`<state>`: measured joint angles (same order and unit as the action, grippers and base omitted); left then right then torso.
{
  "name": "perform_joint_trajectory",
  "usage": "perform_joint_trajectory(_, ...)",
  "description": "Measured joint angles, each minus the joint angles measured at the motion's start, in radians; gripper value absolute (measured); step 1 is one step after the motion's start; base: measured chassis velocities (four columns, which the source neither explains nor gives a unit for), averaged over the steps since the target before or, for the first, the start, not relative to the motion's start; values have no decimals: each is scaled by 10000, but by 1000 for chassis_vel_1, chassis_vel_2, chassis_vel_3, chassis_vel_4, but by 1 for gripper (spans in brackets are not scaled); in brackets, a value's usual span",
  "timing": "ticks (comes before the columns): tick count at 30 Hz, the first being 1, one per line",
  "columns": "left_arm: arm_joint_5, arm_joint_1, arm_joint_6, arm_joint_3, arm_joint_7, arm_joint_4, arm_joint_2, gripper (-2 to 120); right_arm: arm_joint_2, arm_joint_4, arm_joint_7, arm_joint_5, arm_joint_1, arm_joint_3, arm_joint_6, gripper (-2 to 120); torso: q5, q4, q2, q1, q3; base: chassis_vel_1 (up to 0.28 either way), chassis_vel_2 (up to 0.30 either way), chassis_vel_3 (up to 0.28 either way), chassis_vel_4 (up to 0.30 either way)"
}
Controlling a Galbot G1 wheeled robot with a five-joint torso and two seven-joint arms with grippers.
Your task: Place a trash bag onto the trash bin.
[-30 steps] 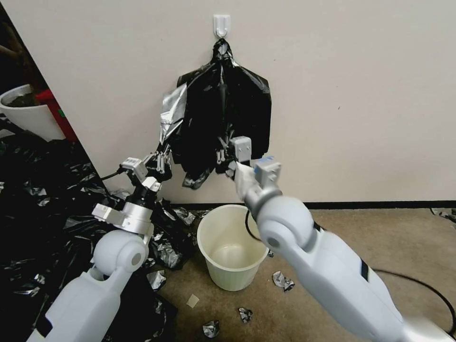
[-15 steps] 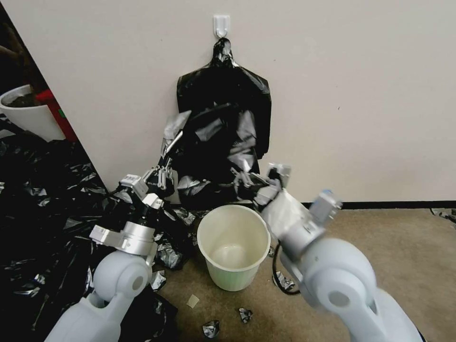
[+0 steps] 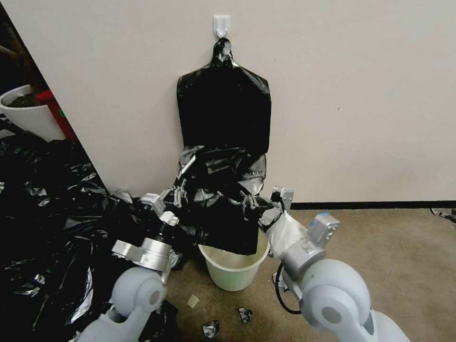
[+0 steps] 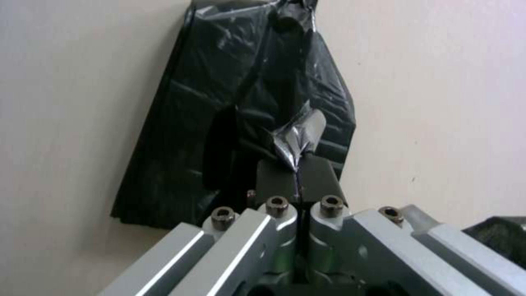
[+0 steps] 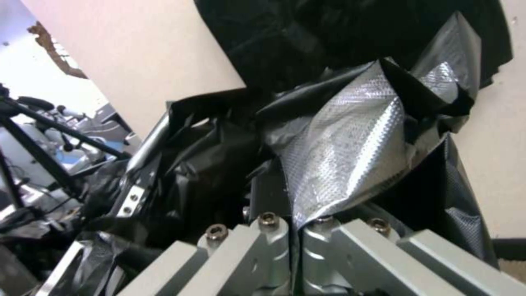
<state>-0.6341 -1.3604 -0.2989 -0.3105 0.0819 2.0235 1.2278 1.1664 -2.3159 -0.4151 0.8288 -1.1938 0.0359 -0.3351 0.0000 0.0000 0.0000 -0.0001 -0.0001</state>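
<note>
The trash bag, thin, glossy and black, is stretched between both grippers just above the trash bin, a cream-white bucket on the floor. The bag's lower flap hangs over the bin's rear rim and into its mouth. My left gripper is shut on the bag's left edge; in the left wrist view a shiny sliver of the bag pokes out of the left gripper. My right gripper is shut on the bag's right edge, where a silvery fold of the bag drapes over the right gripper.
A flat black bundle hangs from a white wall hook right behind the bag. A big heap of black plastic covers the floor at left, with a white planter pot behind it. Small crumpled scraps lie before the bin.
Both grippers have come down from the hanging bundle toward the bin, drawing the bag with them. It now hangs low over the bin's mouth instead of against the wall.
</note>
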Motion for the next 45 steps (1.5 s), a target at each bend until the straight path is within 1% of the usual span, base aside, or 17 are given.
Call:
perform_joint_trajectory(4, 2, -123, -189, -31, 352, -275, 341, 0, -19, 371, 554, -879, 8, 20, 327, 0, 0, 0, 0, 0, 0, 0, 0, 0, 0)
perform_joint_trajectory(10, -55, -367, -142, -69, 407, -350, 547, 0, -104, 592, 772, -1536, 18, 1, 339, 0, 1, 0, 0, 0, 0, 0, 0, 0, 0)
perform_joint_trajectory(14, -50, -669, 8, 24, 408, -566, 686, 0, -393, 937, 926, -2282, 0, -148, 352, 0, 1, 0, 0, 0, 0, 0, 0, 0, 0)
perform_joint_trajectory(16, 97, -1005, 1, 214, 409, -996, 882, 0, -682, 1290, 920, -2665, -59, -306, 409, 0, 0, 0, 0, 0, 1, 0, 0, 0, 0)
perform_joint_trajectory(18, 198, -1096, -23, 269, 409, -1156, 953, 0, -752, 1413, 865, -2695, -81, -361, 443, 0, 0, 1, 0, 0, 0, 0, 0, 0, 0)
perform_joint_trajectory(21, 743, -1374, -164, 423, 392, -1822, 1231, 0, -1060, 2129, 462, -2708, -187, -727, 791, 0, 0, 1, 0, 0, 0, 0, 0, 0, 0)
perform_joint_trajectory(24, 1072, -1476, -168, 473, 297, -2030, 1317, 0, -1183, 2354, 221, -2625, -255, -913, 901, 0, 1, 0, 0, 0, 1, 0, 0, 0, 0)
perform_joint_trajectory(28, 1855, -1663, -168, 554, 53, -2184, 1341, 0, -1490, 2474, -502, -1896, -392, -1370, 938, 0, 1, 0, 0, 0, 0, 0, 0, 0, 0)
perform_joint_trajectory(30, 2263, -1797, -168, 559, -116, -2123, 1281, 0, -1609, 2378, -1083, -1556, -463, -1533, 725, 0, 0, 0, 0, 0, 1, 0, 0, 0, 0)
perform_joint_trajectory(31, 2608, -1929, -168, 539, -296, -1970, 1229, 0, -1675, 2185, -1682, -1313, -517, -1627, 448, 0, 0, 0, 0, 0, 0, 0, 0, 0, 0)
perform_joint_trajectory(32, 2608, -1929, -168, 539, -296, -1970, 1229, 0, -1675, 2185, -1682, -1313, -517, -1627, 448, 0, 0, 0, 0, 0, 0, 0, 0, 0, 0)
perform_joint_trajectory(33, 2925, -2083, -151, 502, -515, -1737, 1169, 0, -1757, 1922, -2400, -1055, -601, -1708, 125, 0, 0, 0, 0, 0, 0, 0, 0, 0, 0)
perform_joint_trajectory(34, 2974, -2114, -145, 496, -552, -1694, 1159, 0, -1764, 1900, -2451, -1037, -610, -1713, 105, 0, 0, 0, 0, 0, 1, 0, 0, 0, 0)
perform_joint_trajectory(36, 3554, -2559, 1, 441, -1011, -1080, 1035, 0, -2016, 1272, -3392, -824, -930, -1839, -363, 0, -1, 0, 0, 0, 0, 0, 0, 0, 0)
perform_joint_trajectory(38, 3677, -2675, 41, 430, -1116, -946, 1011, 0, -2079, 1135, -3544, -820, -1031, -1885, -474, 0, -1, 0, 1, 0, 0, 0, 0, 0, 0)
perform_joint_trajectory(40, 4078, -3039, 348, 408, -1554, -506, 946, 0, -2209, 825, -3983, -821, -1304, -2076, -748, 0, -1, 0, 1, 0, 0, 0, 0, 0, 0)
perform_joint_trajectory(45, 4599, -3375, 882, 460, -2154, -88, 874, 0, -2350, 636, -4314, -873, -1522, -2319, -978, 0, 0, 0, 0, 0, 0, 0, 0, 0, 0)
